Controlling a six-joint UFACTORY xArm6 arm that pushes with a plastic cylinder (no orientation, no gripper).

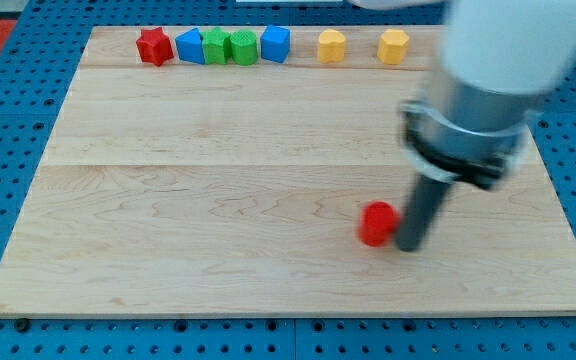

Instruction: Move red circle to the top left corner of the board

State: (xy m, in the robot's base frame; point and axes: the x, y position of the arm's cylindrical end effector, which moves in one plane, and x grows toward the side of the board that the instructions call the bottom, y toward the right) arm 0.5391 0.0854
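The red circle (pixel 377 223) sits on the wooden counter (pixel 218 220), right of centre and toward the view's bottom. It is a short round cylinder standing upright, so no long axis or heading can be told. My tip (pixel 409 246) rests just beside it on the view's right, touching or nearly so; the blur hides which. The arm carries no gripper, only the rod.

Along the view's top edge stands a row: a red star (pixel 153 46), a blue block (pixel 190 47), two green blocks (pixel 215 47) (pixel 242 47) and a blue cube (pixel 275 44) packed close, then two yellow blocks (pixel 331 46) (pixel 393 46) set apart
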